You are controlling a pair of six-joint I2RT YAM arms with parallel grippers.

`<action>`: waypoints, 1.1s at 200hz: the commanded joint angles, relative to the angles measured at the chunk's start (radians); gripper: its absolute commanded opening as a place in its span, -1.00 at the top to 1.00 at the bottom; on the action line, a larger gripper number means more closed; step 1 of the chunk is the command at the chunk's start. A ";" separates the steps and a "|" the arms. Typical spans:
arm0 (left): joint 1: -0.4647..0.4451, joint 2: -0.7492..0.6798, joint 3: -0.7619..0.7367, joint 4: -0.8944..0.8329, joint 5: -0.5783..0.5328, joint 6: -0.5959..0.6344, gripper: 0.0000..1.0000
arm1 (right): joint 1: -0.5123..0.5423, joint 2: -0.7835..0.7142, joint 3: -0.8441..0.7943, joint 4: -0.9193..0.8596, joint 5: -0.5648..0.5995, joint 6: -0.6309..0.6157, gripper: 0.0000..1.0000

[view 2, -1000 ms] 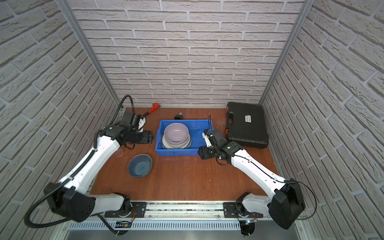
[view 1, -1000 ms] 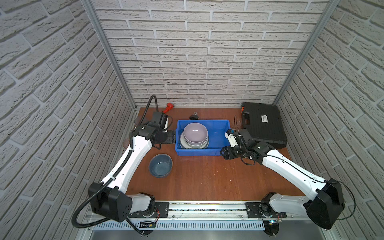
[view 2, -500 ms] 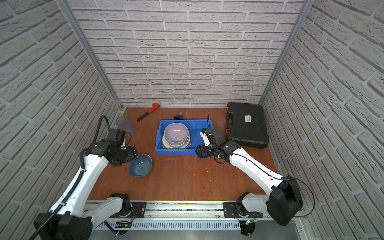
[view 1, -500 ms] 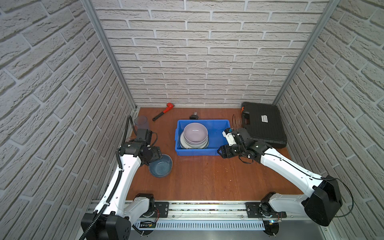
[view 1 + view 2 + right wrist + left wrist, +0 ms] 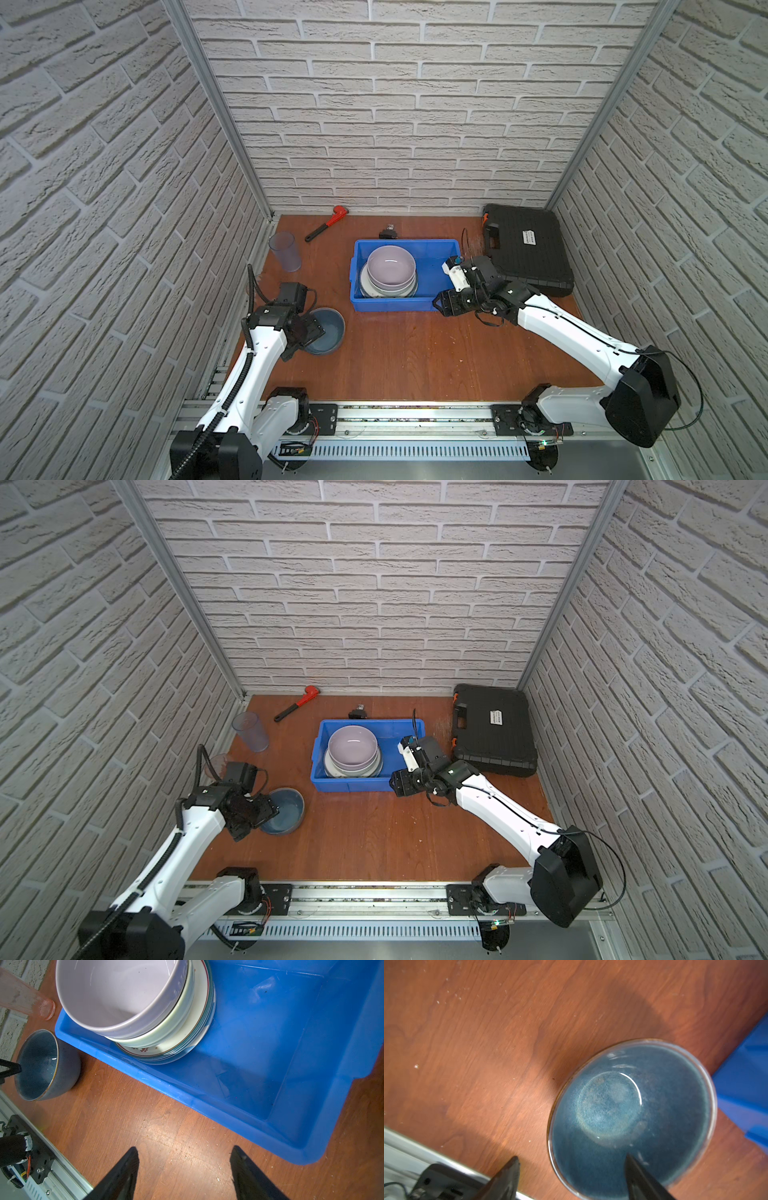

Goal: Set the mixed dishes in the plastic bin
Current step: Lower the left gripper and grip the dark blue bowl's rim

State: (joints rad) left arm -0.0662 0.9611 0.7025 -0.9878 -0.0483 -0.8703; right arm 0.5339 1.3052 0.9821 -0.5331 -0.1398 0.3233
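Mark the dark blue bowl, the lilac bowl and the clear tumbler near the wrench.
dark blue bowl (image 5: 610,1105): left wrist view, on its inside bottom.
lilac bowl (image 5: 390,266): in a top view, on its inner floor.
clear tumbler (image 5: 286,255): in a top view, on its side wall.

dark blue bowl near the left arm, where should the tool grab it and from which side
Pinch the wall at the rim of the dark blue bowl, coming from above on the side nearest the left tool. It stands upright and open, probably too wide to span, and the thin rim should fit between open jaws set astride it.
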 commanded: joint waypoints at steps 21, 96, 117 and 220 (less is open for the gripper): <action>0.003 -0.032 -0.043 0.047 -0.035 -0.071 -0.46 | -0.002 0.007 -0.016 0.051 -0.004 -0.018 -0.43; 0.005 0.059 -0.108 0.165 -0.012 -0.077 -0.25 | -0.002 0.022 -0.018 0.050 0.008 -0.043 -0.44; 0.004 0.066 -0.127 0.193 -0.025 -0.085 -0.12 | -0.002 0.024 -0.023 0.054 0.011 -0.044 -0.44; 0.005 0.099 -0.178 0.262 -0.028 -0.091 0.45 | -0.002 0.025 -0.020 0.048 0.014 -0.048 -0.44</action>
State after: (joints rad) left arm -0.0662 1.0668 0.5400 -0.7509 -0.0597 -0.9600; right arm 0.5339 1.3361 0.9714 -0.5053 -0.1322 0.2871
